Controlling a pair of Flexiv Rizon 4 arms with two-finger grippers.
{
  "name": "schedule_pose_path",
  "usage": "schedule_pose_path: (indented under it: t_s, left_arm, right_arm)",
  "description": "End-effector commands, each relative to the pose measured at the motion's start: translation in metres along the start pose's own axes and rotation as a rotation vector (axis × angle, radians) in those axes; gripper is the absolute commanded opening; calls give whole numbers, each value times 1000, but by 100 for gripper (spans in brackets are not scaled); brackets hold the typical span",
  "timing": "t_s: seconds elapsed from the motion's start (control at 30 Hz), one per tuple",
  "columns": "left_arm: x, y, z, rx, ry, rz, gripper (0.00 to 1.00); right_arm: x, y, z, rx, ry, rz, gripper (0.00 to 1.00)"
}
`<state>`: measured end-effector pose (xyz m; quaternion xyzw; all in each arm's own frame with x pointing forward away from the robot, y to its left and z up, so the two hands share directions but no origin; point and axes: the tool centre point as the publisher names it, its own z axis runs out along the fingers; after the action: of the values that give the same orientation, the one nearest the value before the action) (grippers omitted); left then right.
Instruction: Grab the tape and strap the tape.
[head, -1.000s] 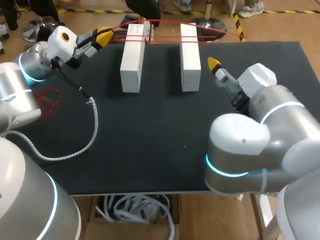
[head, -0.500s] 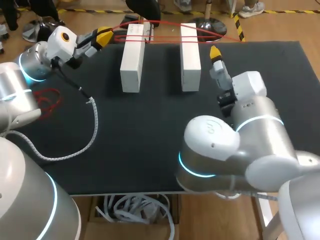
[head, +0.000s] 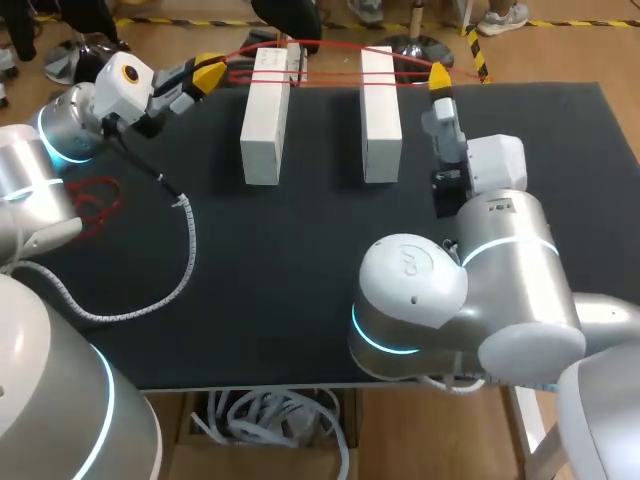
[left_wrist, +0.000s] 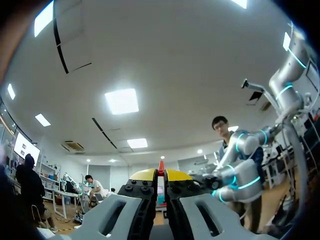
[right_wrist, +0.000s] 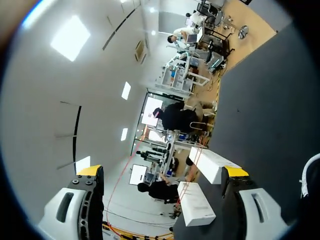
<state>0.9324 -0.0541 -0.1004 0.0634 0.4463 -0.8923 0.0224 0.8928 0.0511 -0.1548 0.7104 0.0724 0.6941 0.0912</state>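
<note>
A thin red tape (head: 330, 80) runs in several strands over the far ends of two upright white blocks (head: 265, 115) (head: 380, 115). My left gripper (head: 210, 72) hangs at the far left of the blocks, shut on the tape's end; in the left wrist view the red tape (left_wrist: 161, 172) shows pinched between the yellow tips of the left gripper (left_wrist: 161, 176). My right gripper (head: 438, 76) is just right of the right block, beside the strands. It stands wide open (right_wrist: 162, 172), with the tape (right_wrist: 196, 156) and both blocks (right_wrist: 197, 202) ahead between its fingers, untouched.
A white coiled cable (head: 185, 250) from my left arm lies across the left part of the black table (head: 300, 250). A loose red bundle of tape (head: 95, 195) lies at the table's left edge.
My right arm has swung toward the far edge, carrying its open gripper up beside the right block and the tape. The left arm and the tape have not moved.
</note>
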Motion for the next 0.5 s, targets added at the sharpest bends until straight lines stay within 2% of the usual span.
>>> schedule_pose_path:
  t_s: [0.03, 0.2, 0.5]
  left_arm:
    - [1, 1, -1, 3, 0, 2, 0]
    - [1, 1, -1, 3, 0, 2, 0]
    - [1, 1, -1, 3, 0, 2, 0]
  right_arm:
    - [4, 10, 9, 10, 8, 26, 100]
    - [12, 11, 16, -1, -1, 114, 100]
    - [35, 9, 30, -55, 0, 181, 100]
